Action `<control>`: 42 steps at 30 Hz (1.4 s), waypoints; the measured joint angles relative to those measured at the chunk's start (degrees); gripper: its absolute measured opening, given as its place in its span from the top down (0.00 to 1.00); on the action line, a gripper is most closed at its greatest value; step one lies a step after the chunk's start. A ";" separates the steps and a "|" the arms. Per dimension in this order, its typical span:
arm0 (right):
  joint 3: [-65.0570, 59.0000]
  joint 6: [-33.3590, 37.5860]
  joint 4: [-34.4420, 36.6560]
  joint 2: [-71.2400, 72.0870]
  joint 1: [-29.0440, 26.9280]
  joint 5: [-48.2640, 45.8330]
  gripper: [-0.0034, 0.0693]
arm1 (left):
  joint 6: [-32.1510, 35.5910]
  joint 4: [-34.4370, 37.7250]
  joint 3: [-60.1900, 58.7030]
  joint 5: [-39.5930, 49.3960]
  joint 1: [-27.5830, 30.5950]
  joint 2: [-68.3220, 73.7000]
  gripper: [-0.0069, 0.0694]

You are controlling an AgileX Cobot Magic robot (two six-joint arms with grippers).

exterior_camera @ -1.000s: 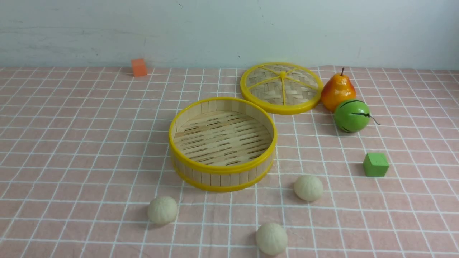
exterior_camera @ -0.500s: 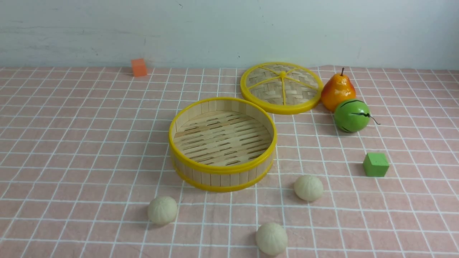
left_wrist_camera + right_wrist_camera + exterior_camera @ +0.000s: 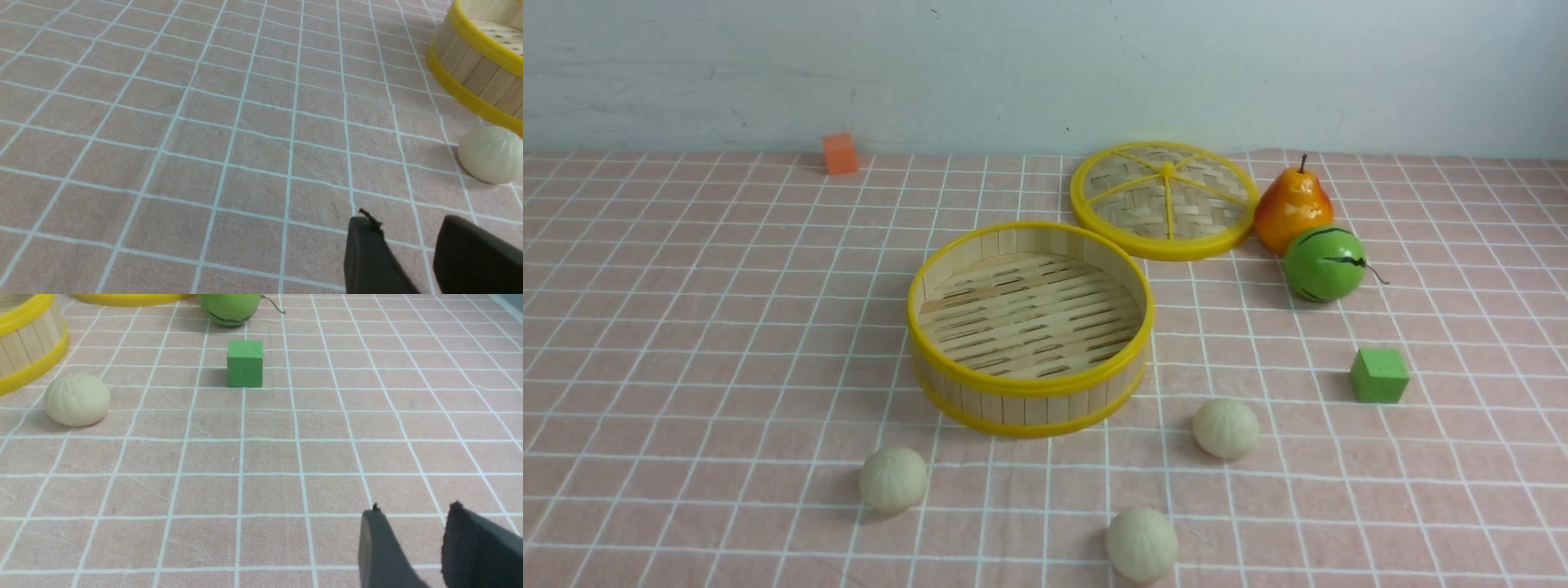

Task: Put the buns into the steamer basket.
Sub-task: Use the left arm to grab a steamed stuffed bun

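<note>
Three cream-white buns lie on the pink checked cloth in front of the steamer basket [image 3: 1029, 384]: a left one [image 3: 894, 479], a right one [image 3: 1225, 428] and a nearest one [image 3: 1142, 544]. The basket is empty, its slatted floor bare. Neither arm shows in the front view. My left gripper [image 3: 408, 224] is open and empty, low over the cloth, short of the left bun [image 3: 490, 154] and the basket wall [image 3: 474, 61]. My right gripper [image 3: 413, 512] is open and empty, well back from the right bun [image 3: 77, 400] beside the basket [image 3: 24, 347].
The woven yellow-rimmed lid [image 3: 1165, 200] lies behind the basket. A pear [image 3: 1292, 208] and a green striped ball [image 3: 1324, 264] stand at the right, with a green cube [image 3: 1379, 376] in front of them. An orange cube [image 3: 840, 153] sits by the back wall.
</note>
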State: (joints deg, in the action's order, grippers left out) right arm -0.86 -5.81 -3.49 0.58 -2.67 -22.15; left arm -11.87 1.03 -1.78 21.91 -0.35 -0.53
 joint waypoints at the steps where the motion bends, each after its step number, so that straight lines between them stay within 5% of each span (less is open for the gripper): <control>1: 0.00 0.00 0.00 0.00 0.00 0.00 0.62 | -0.69 1.74 0.00 -0.40 0.00 0.00 0.60; 11: 0.00 0.00 -0.05 0.00 0.00 0.00 0.62 | -26.76 43.75 0.00 -4.36 0.00 0.00 0.60; 17: 0.00 0.00 -0.05 0.00 0.00 0.00 0.62 | -27.38 52.94 0.00 -5.05 0.00 0.00 0.60; 20: 0.00 0.00 -0.05 0.00 0.00 0.00 0.62 | -15.67 54.03 3.57 -1.29 0.00 0.00 0.60; 23: 0.00 0.00 -0.05 0.00 0.00 0.00 0.62 | -5.66 50.82 11.73 4.38 0.00 1.65 0.67; 27: 0.00 0.00 -0.05 0.00 0.00 0.00 0.62 | -2.37 40.24 22.44 13.04 0.00 10.92 0.83; 28: 0.00 0.00 -0.05 0.00 0.00 0.00 0.62 | -1.38 31.89 29.65 18.97 0.00 17.45 0.93; 37: 0.00 0.00 -0.05 0.00 0.00 0.00 0.62 | 10.63 7.51 55.92 43.35 -2.06 46.01 0.93; 42: 0.00 0.00 -0.05 0.00 0.00 0.00 0.62 | 11.87 0.11 63.30 45.94 -14.59 59.53 0.93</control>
State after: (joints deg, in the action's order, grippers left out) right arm -0.86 -5.81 -3.54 0.58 -2.67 -22.15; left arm 0.00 1.14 61.53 67.84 -14.93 59.00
